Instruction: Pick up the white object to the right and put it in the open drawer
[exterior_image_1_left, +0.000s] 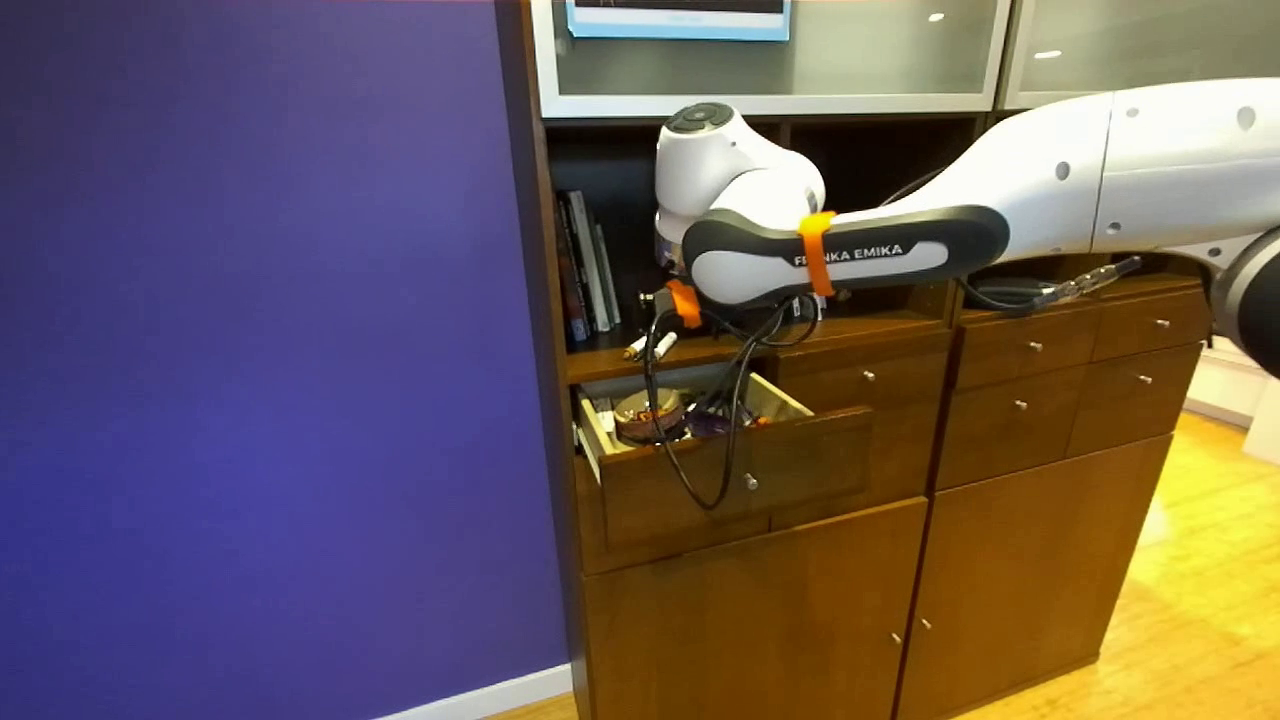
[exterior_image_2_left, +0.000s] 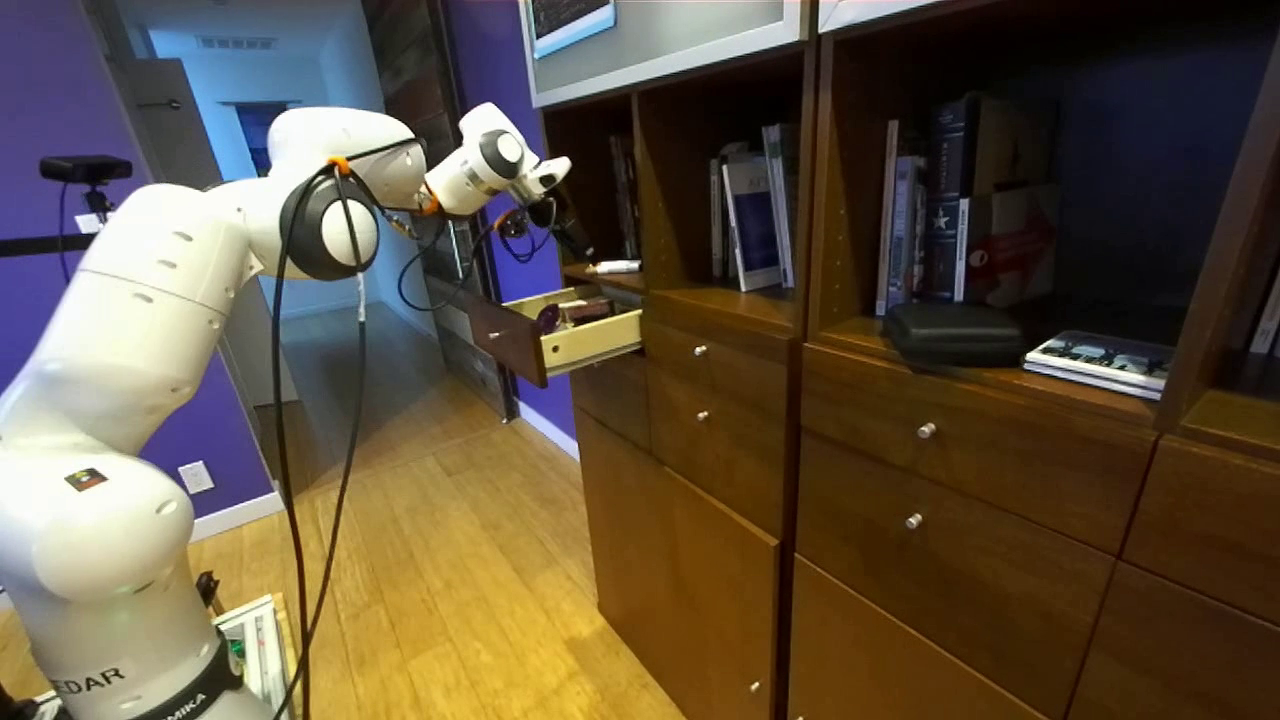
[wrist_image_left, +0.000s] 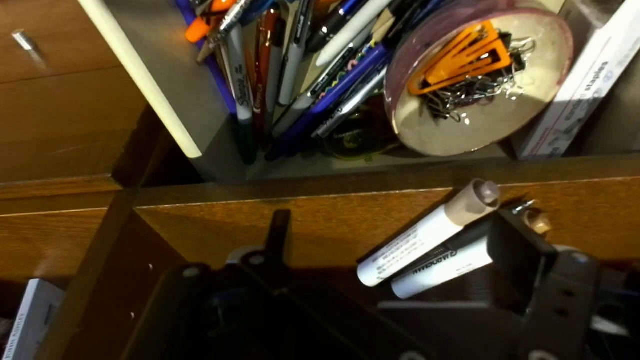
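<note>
Two white tubes lie side by side on the shelf above the open drawer. The right-hand one in an exterior view (exterior_image_1_left: 665, 346) has a greyish-beige cap in the wrist view (wrist_image_left: 412, 245). The second tube (wrist_image_left: 442, 267) has a tan end and is partly covered by a finger. A white tube also shows in an exterior view (exterior_image_2_left: 615, 267). My gripper (wrist_image_left: 395, 230) is open, with fingers on either side of the tubes; contact cannot be told. It points down at the shelf (exterior_image_2_left: 575, 235). The open drawer (exterior_image_1_left: 815, 460) is brown with pale side walls (exterior_image_2_left: 595, 342).
The drawer holds pens (wrist_image_left: 300, 65), a round bowl of clips (wrist_image_left: 480, 122) and a staples box (wrist_image_left: 575, 100). Books (exterior_image_1_left: 590, 265) stand on the shelf behind. A shelf divider (wrist_image_left: 95, 280) stands beside the gripper. Black cables (exterior_image_1_left: 735, 430) hang before the drawer.
</note>
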